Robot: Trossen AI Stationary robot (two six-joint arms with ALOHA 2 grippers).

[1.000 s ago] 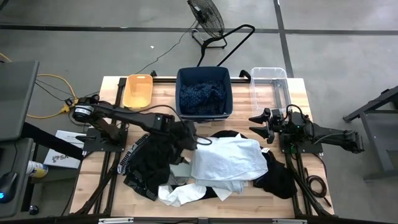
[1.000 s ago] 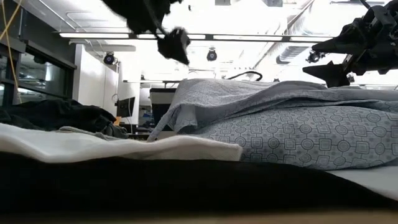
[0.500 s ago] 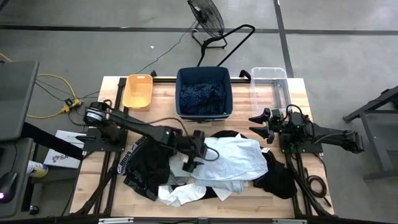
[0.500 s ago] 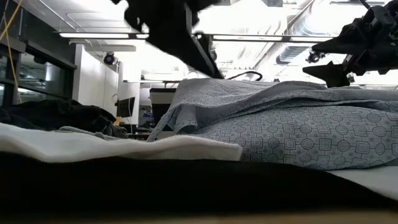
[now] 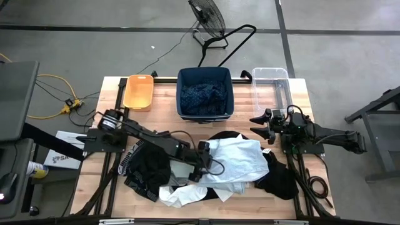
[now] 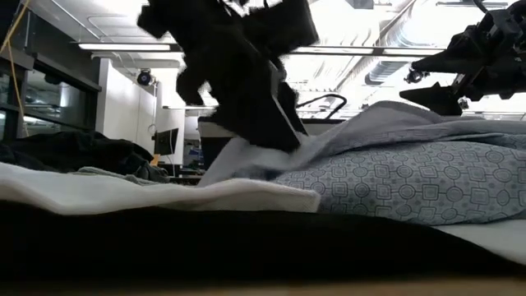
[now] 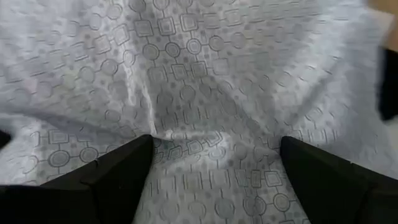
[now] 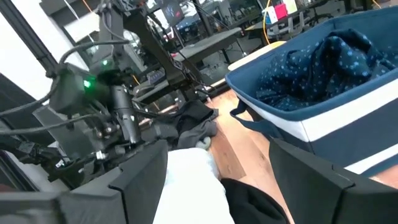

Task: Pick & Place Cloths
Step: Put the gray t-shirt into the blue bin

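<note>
Between open left gripper [image 7: 214, 163] jaws: pale blue patterned cloth [image 7: 205, 81], pressed.

Soft, matt pale blue cloth [image 7: 205, 93] printed with small circles and squares lies creased on a pale wood-grain table [image 5: 161, 107]. Smooth plastic bins stand behind: orange [image 5: 138, 91] and glossy clear [image 5: 270, 76], with a navy fabric one between.

- High: straight down over the whole worktop [image 5: 162, 94].
- Low: level, amid cloth.
- Left wrist: pressed close to the patterned pale blue cloth [image 7: 205, 87], shared with high.
</note>
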